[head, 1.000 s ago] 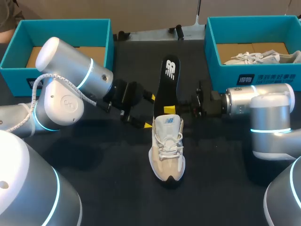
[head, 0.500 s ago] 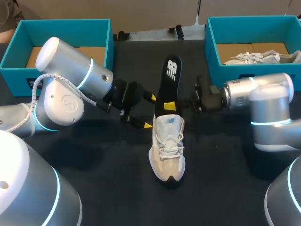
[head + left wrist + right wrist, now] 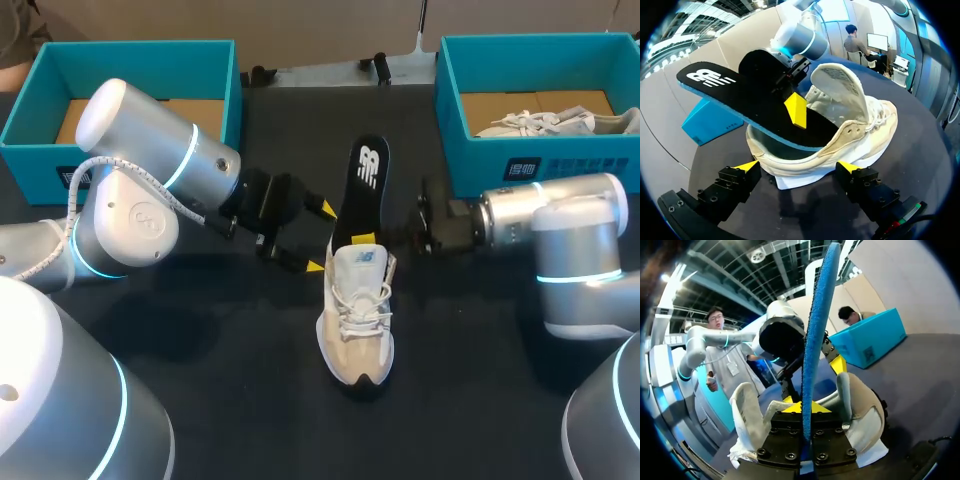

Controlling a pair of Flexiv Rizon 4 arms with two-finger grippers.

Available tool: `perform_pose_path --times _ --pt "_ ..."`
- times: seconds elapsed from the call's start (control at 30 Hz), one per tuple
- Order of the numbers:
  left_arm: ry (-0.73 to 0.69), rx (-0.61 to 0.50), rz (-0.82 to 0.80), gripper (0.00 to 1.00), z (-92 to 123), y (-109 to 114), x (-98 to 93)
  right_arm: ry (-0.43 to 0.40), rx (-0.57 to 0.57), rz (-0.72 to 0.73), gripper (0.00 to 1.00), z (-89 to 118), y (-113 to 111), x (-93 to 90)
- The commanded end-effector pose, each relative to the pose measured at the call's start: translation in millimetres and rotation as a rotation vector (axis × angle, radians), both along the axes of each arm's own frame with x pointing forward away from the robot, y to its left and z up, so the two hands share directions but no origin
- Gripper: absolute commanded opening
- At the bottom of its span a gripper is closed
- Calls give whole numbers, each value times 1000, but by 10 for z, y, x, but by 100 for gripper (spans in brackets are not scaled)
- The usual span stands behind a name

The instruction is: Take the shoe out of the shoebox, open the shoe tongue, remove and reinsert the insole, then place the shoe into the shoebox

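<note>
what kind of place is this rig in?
Likely a robot manipulation test bench: left arm and right arm at a black table, teal shoeboxes at left and right, one sneaker with its insole partly out.

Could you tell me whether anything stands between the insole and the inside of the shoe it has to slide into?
Nothing visible does. The tongue stands up, and the insole, held by the right gripper, has its lower end inside the shoe.
</note>
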State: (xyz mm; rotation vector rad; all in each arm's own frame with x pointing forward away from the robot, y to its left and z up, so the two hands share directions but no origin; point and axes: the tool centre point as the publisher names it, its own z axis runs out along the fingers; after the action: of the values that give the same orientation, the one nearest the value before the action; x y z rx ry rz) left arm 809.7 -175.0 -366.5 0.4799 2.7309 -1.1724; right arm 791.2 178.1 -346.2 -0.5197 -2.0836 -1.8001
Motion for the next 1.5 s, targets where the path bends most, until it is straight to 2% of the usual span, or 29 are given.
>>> perform_pose_path --times 0.03,0.3,0.47,0.67,0.7,1.0,1.13,1.23,1.3,1.5 --pt "-1 1 1 100 -5 -6 -7 8 2 -9 0 -51 39 -67" --pt "-1 1 1 100 -5 -6 -7 53 2 2 0 -148 79 -141" --pt "-1 1 1 100 -5 -6 -7 46 -6 -1 0 -89 31 -146" --pt "-1 1 1 100 -5 -6 -7 26 -36 18 9 12 4 -57" --pt "-1 1 1 100 -5 -6 -7 23 -38 21 15 21 1 -44" --pt "-1 1 1 100 -5 -6 -7 -2 -47 44 18 111 -6 50" --pt "-1 1 1 100 -5 -6 -7 -4 -59 63 16 139 -21 107" --pt "-1 1 1 100 -5 -6 -7 14 -67 88 11 135 -21 140" --pt "-1 1 1 100 -5 -6 -7 36 -76 109 0 122 -12 158" --pt "-1 1 1 100 -5 -6 -7 89 -90 146 0 51 2 126"
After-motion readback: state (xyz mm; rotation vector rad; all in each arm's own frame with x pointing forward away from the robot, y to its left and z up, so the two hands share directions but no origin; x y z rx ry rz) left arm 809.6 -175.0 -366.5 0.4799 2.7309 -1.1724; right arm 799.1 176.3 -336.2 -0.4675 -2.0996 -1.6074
